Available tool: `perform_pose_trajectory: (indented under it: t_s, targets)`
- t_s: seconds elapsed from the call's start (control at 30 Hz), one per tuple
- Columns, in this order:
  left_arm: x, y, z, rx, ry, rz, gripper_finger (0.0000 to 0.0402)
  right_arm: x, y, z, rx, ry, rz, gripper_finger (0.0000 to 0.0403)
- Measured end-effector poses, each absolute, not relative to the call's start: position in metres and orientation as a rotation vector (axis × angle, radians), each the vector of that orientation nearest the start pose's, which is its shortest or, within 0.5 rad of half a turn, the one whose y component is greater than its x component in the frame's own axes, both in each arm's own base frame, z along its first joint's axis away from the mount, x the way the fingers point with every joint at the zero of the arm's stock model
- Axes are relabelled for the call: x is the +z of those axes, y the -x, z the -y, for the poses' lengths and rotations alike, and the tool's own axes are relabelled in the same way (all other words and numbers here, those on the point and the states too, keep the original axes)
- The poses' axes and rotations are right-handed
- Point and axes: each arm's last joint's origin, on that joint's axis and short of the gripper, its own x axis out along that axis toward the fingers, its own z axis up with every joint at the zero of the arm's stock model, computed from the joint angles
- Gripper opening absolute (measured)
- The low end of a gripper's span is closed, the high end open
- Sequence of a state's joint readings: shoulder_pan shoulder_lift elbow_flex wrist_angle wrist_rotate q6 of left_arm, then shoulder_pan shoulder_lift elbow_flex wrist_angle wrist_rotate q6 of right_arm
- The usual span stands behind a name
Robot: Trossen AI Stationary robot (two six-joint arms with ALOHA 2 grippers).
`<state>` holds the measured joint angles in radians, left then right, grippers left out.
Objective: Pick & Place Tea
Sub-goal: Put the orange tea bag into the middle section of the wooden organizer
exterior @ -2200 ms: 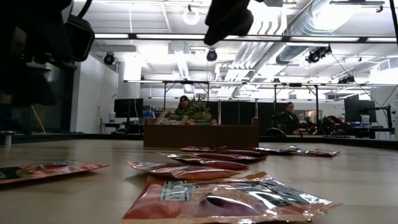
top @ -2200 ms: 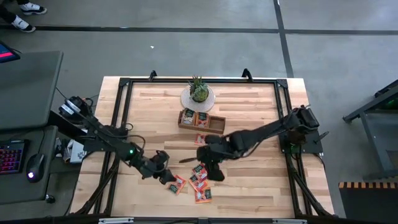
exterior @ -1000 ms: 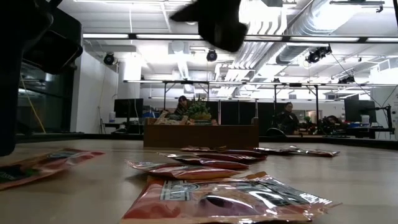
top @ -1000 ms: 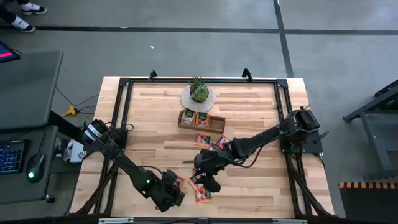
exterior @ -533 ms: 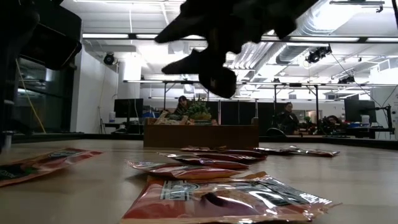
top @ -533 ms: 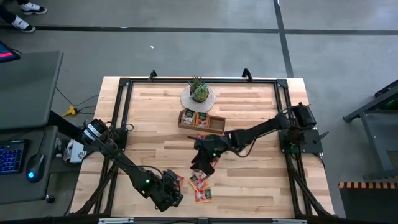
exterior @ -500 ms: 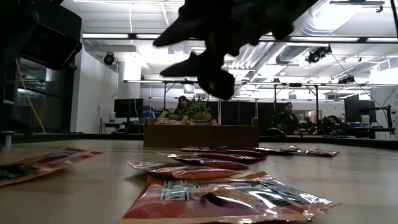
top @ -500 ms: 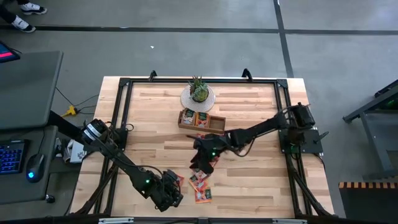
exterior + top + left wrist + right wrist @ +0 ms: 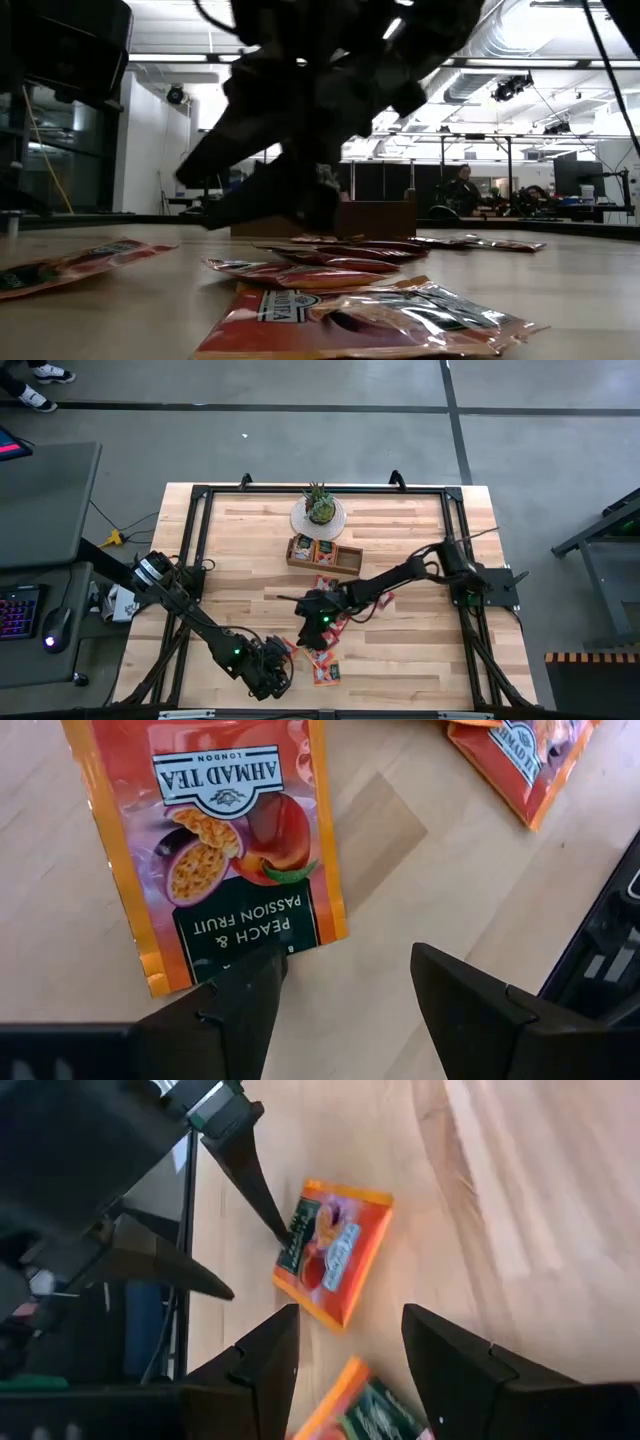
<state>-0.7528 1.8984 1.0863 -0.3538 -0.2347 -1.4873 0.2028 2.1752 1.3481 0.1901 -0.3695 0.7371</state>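
Several red-orange tea sachets lie flat on the wooden table, some near the front edge (image 9: 322, 657) and some by the brown tray (image 9: 345, 560). My left gripper (image 9: 277, 660) is open, low over the table, at the short edge of one sachet (image 9: 235, 850), which also shows in the right wrist view (image 9: 335, 1250). One of its fingers (image 9: 255, 982) stands at that edge, the other over bare wood. My right gripper (image 9: 308, 628) is open and empty (image 9: 350, 1320), above the sachets and facing the left gripper. Another sachet (image 9: 370, 1400) lies under it. My left gripper has one fingertip at the sachet's dark green short edge (image 9: 262, 952), coming in low from the near-left side. I cannot tell whether it touches. The sachet lies flat on the table.
The tray holds a few sachets in its left compartments (image 9: 312, 548). A potted plant on a white dish (image 9: 319, 510) stands behind it. A black frame (image 9: 200, 540) runs round the table. Another sachet (image 9: 520, 760) lies close beside my left gripper.
My right gripper has gone away from the near edge, then toward the table's left edge and down, close over the sachets in the middle. The sachet at my left gripper has shifted a little; the others lie where they were.
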Motion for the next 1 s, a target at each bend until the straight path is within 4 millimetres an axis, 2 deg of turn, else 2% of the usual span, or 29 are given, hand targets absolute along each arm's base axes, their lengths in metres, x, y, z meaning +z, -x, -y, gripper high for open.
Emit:
perform_pose_trajectory:
  t_s: [0.33, 0.87, 1.0]
  targets:
    - [0.129, -0.264, 0.238, 0.347, 0.732, -1.089, 0.0225, 0.111, -0.47, -0.115, 0.344, -0.758, -0.866, 0.0174]
    - [0.129, -0.264, 0.238, 0.326, 0.693, -1.082, 0.0225, 0.106, -0.468, -0.12, 0.322, -0.739, -0.897, 0.0171]
    - [0.129, -0.264, 0.238, 0.316, 0.684, -1.089, 0.0225, 0.1, -0.463, -0.119, 0.227, -0.745, -0.97, 0.0169]
